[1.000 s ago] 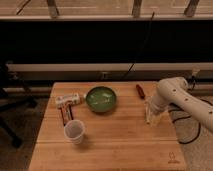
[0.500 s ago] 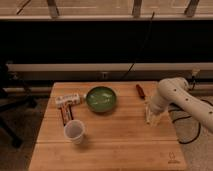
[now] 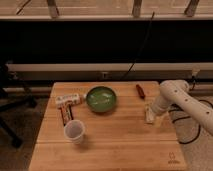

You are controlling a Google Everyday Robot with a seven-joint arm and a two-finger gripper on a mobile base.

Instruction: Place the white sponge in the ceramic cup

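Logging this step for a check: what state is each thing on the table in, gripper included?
ceramic cup: upright, no sponge inside.
white sponge: flat on the table, at the gripper.
gripper: lowered over the sponge, table's right side.
green bowl: upright, looks empty.
white-headed tool: lying flat.

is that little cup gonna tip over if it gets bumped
Probably easily: the cup stands upright and looks narrower at its base than at its rim, so a knock near the top could topple it. It stands alone on the wooden table, so it may also slide. The gripper is down at the table's other side, away from it.
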